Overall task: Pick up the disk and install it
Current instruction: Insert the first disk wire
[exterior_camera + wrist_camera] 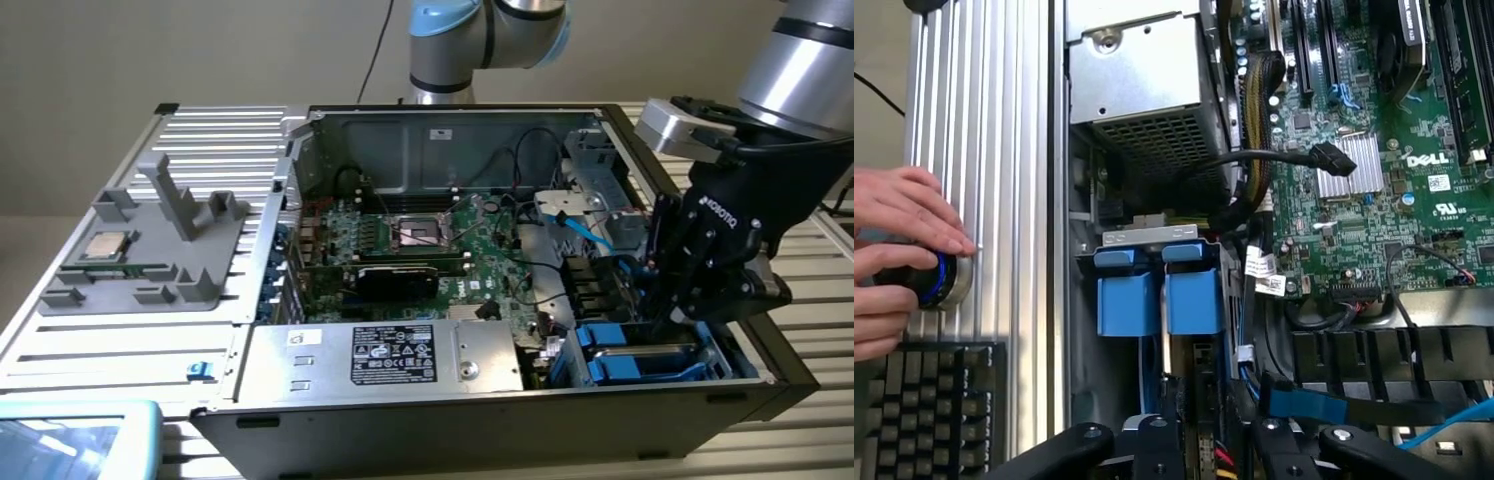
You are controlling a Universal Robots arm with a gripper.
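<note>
You've got blue bracket on disk (1129, 300), green motherboard (1374, 190), silver power supply (487, 360) with black label (394, 352), black gripper (671, 318), ribbed silver table (974, 150).

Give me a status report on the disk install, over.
Pincer open, low over drive bay. Silver-grey metal disk with blue plastic bracket sits in bay, not gripped. Flat blue cable beside pincer.

exterior view overlooking case (441, 150), wrist view close above, shared drive bay (647, 362)

Hand (899, 215), keyboard (934, 410) cropped at edge; gripper (674, 305) end hidden in case (467, 420)
</note>
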